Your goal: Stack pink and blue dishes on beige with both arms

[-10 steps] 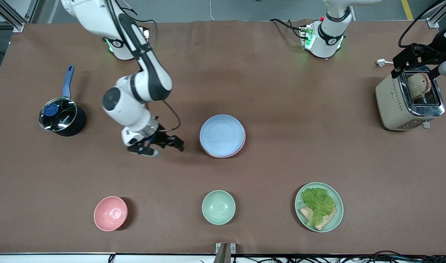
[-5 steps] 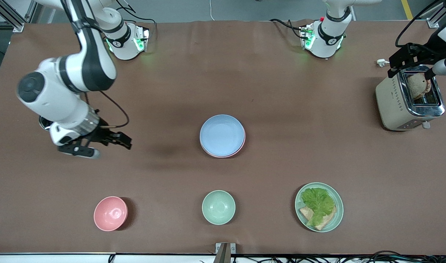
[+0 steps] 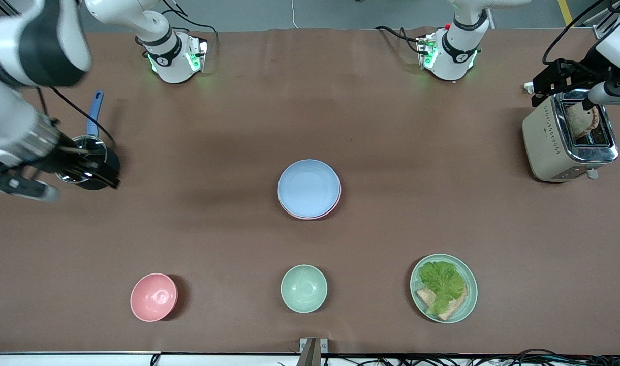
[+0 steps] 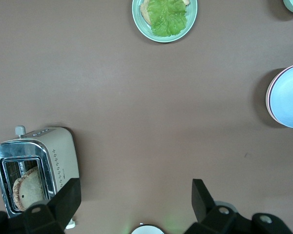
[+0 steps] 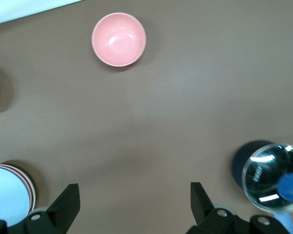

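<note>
You have the toaster [image 3: 569,137] at the left arm's end of the table, and the left gripper [image 3: 564,84] hangs over it, jaws spread and empty. The right gripper [image 3: 61,170] is over the lidded pot [image 3: 86,165] at the right arm's end, jaws apart, holding nothing. The stack sits mid-table, well apart from the toaster and nearer the front camera than it: blue plate [image 3: 308,187] on top, pink plate [image 3: 335,206] showing as a rim beneath. You can see the beige plate's rim beneath the pink one.
</note>
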Robot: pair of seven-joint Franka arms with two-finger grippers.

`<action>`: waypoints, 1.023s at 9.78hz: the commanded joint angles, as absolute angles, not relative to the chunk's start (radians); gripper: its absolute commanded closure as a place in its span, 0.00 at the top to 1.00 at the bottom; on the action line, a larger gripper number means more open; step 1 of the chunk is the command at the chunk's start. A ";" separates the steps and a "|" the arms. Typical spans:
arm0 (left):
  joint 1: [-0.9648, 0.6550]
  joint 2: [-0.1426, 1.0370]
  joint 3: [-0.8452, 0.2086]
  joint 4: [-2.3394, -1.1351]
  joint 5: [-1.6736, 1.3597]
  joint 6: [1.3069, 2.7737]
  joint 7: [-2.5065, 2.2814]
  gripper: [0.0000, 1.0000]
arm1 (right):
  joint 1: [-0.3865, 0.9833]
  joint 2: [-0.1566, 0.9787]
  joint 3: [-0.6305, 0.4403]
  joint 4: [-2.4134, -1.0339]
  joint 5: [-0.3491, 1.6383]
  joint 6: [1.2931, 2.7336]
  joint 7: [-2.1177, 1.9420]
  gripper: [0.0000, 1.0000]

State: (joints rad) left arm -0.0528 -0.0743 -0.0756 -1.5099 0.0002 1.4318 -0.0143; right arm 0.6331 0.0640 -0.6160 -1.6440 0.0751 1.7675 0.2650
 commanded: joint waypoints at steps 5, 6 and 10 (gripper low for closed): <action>-0.048 -0.086 -0.080 -1.551 0.000 1.414 0.006 1.00 | 0.019 -0.023 -0.174 -1.516 0.058 1.497 0.143 1.00; -0.048 -0.084 -0.080 -1.546 0.000 1.414 0.008 1.00 | -0.035 -0.021 -0.116 -1.517 0.054 1.502 0.141 1.00; -0.051 -0.066 -0.078 -1.500 0.002 1.414 0.000 1.00 | -0.049 -0.017 -0.112 -1.506 0.026 1.502 0.132 1.00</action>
State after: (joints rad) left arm -0.0524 -0.0776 -0.0759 -1.4991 0.0002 1.4209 -0.0142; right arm -0.0275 -0.0158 -0.1351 -1.5139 0.0592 1.5063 0.1433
